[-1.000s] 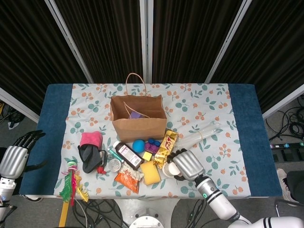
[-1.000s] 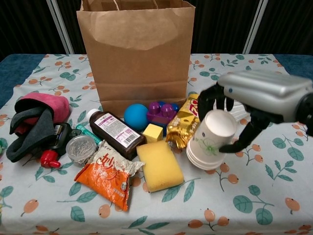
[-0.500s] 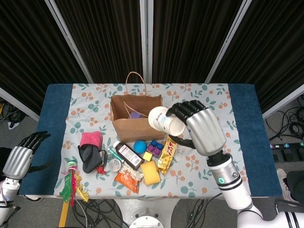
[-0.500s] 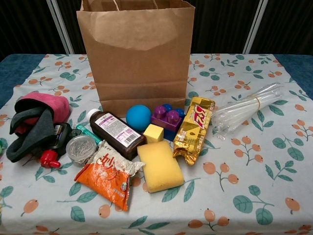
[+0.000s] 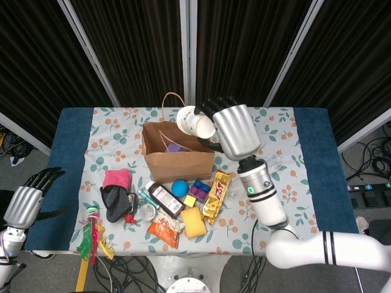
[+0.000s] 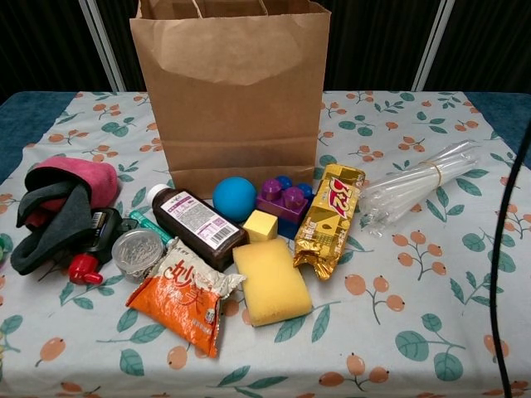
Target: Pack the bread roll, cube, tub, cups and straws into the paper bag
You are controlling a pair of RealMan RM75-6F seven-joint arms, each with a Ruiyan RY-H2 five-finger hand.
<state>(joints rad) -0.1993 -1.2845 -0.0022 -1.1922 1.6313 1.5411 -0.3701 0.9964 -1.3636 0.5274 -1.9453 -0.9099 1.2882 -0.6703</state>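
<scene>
Cups [image 5: 197,124], a nested stack, are now up over the open mouth of the paper bag [image 5: 178,157], tilted on their side with the rim toward the left. A second ago they were low at the front of the bench [image 5: 305,183] next to the sponge; half a second ago mid-air right of the bag. So: lifted, carried, now at the drop spot.

Right robot hand [image 5: 227,127] is wrapped around the stack, fingers curled over it, grasping the cups, not released. It is out of the chest view entirely; only a dark cable shows at that view's right edge.

Left robot hand [image 5: 25,201] sits off the bench's left edge, fingers apart, holding nothing, roughly where it was.

Something purple already lies inside the bag; cannot tell what it is.

Not yet packed, judging from the layout: straws [image 6: 419,184] bundled in clear wrap on the right, yellow cube [image 6: 260,225] in front of the bag beside the blue ball [image 6: 232,198]. Bread roll and tub I can't pick out for sure.

Clutter unmoved: yellow sponge [image 6: 270,280], brown bottle [image 6: 197,225], orange packet [image 6: 184,297]; gold snack bar has shifted a little.

Meaning: cups step is nearly done; next is likely lower and let go. Risk: tilted stack catching the bag's rim or handle.
</scene>
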